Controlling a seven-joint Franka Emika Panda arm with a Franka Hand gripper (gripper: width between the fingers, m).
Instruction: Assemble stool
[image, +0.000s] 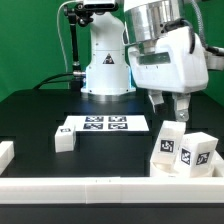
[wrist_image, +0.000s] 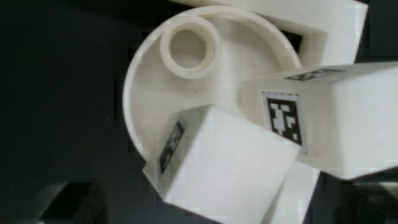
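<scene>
While the gripper (image: 170, 110) hangs wide open with nothing in it, two stool legs sit right under it: one leg (image: 167, 150) and another leg (image: 199, 155), close together by the front rail (image: 100, 186). If the gripper goes down crooked, a finger could hit a leg and tip it, or push it off its spot. It might also catch both legs at once, since they sit so close. The wrist view shows the round seat (wrist_image: 169, 100) with a ring (wrist_image: 167, 55) on it, and those legs in front of it. The exterior view hardly shows the seat. Only the exterior view shows the third leg (image: 66, 140) beside the marker board (image: 100, 125) on the worktop (image: 40, 110).
</scene>
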